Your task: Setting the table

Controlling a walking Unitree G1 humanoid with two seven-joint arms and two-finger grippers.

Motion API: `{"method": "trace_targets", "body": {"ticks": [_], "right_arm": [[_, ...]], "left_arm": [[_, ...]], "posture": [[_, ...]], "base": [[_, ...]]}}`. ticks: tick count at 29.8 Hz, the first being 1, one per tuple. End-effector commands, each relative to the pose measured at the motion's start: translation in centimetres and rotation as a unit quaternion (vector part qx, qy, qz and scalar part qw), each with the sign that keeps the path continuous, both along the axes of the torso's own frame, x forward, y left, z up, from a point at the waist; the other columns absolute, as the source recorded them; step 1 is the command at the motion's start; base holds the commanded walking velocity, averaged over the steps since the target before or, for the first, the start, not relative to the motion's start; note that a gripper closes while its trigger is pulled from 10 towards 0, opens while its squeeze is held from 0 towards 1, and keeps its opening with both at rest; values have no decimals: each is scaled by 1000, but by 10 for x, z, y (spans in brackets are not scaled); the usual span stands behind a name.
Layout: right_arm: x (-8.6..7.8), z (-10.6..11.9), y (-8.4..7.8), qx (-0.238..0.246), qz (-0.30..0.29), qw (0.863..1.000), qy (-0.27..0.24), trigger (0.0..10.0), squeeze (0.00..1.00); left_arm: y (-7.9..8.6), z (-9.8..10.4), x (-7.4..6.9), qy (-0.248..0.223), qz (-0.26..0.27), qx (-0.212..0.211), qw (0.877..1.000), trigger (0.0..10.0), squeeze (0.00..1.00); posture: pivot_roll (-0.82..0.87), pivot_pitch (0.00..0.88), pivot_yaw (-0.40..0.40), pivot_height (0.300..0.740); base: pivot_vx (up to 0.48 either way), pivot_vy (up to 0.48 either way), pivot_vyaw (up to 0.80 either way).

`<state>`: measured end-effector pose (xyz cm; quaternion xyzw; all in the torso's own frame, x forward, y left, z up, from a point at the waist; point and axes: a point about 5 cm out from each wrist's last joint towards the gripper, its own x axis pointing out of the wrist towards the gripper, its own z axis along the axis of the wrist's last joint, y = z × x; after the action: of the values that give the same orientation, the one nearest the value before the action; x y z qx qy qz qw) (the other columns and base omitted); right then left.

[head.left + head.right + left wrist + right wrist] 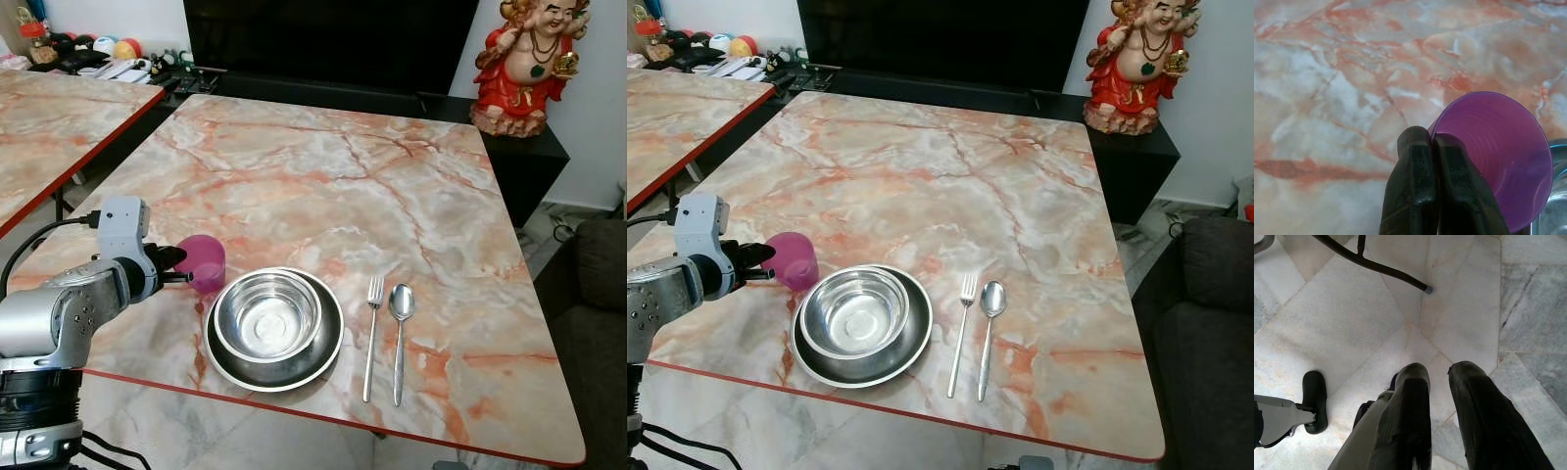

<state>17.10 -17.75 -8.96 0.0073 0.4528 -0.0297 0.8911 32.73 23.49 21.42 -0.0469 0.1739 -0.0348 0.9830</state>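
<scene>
A purple plastic cup (204,262) stands on the marble table (343,176) near its front left, just left of the plate. My left gripper (179,264) is shut on the cup's rim; in the left wrist view its fingertips (1418,142) pinch the near wall of the cup (1498,152). A steel bowl (267,315) sits on a dark-rimmed plate (328,354) at the front edge. A fork (372,333) and a spoon (400,333) lie side by side right of the plate. My right gripper (1440,369) hangs open over the floor.
A second marble table (49,127) stands to the left across a narrow gap. A red statue (524,59) sits on a black cabinet at the back right, with a dark sofa (598,294) to the right. A table leg (1376,264) crosses the tiled floor.
</scene>
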Motion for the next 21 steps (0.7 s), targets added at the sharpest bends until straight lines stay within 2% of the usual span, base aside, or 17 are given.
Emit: {"method": "trace_targets", "body": {"ticks": [1, 2, 3, 4, 8, 14, 15, 17, 18, 20, 21], "right_arm": [[-8, -4, -1, 1, -5, 1000, 15, 10000, 0], [-8, -4, -1, 1, -5, 1000, 16, 10000, 0], [-8, -4, -1, 0, -5, 1000, 16, 10000, 0], [-8, -4, -1, 0, -5, 1000, 16, 10000, 0], [-8, -4, -1, 1, -5, 1000, 16, 10000, 0], [-8, -4, -1, 0, -5, 1000, 16, 10000, 0], [-8, -4, -1, 0, -5, 1000, 16, 10000, 0], [-8, -4, -1, 0, -5, 1000, 16, 10000, 0], [-8, -4, -1, 0, -4, 1000, 16, 10000, 0], [-8, -4, -1, 0, -4, 1000, 15, 10000, 0], [-8, -4, -1, 0, -4, 1000, 15, 10000, 0]], "left_arm": [[-1, 8, 0, -11, 2, -3, 1000, 10000, 161], [-1, 8, 0, -10, 3, -3, 1000, 10000, 208], [-1, 8, 0, -10, 4, -3, 1000, 10000, 208], [-1, 7, 0, -10, 4, -3, 1000, 10000, 275], [-1, 6, 0, -7, 6, -6, 1000, 10000, 353], [-1, 5, 0, -3, 9, -7, 1000, 10000, 369], [-1, 5, 0, -3, 11, -7, 1000, 10000, 447], [0, 5, 0, -2, 13, -8, 1000, 10000, 451], [0, 5, 0, -2, 13, -8, 1000, 10000, 686], [0, 5, 0, -1, 13, -9, 1000, 10000, 686], [0, 4, 0, 1, 14, -11, 1000, 10000, 725]], "posture": [[168, 120, -36, 740], [168, 120, -36, 740], [167, 120, -36, 740], [169, 120, -36, 740], [166, 120, -36, 740], [166, 119, -36, 740], [168, 122, -37, 740], [168, 122, -36, 740], [168, 122, -37, 740], [168, 122, -37, 740], [167, 122, -37, 740]], "base": [[0, 0, 0], [0, 0, 0], [0, 0, 0], [0, 0, 0], [0, 0, 0], [0, 0, 0], [0, 0, 0], [0, 0, 0], [0, 0, 0], [0, 0, 0], [0, 0, 0]]}}
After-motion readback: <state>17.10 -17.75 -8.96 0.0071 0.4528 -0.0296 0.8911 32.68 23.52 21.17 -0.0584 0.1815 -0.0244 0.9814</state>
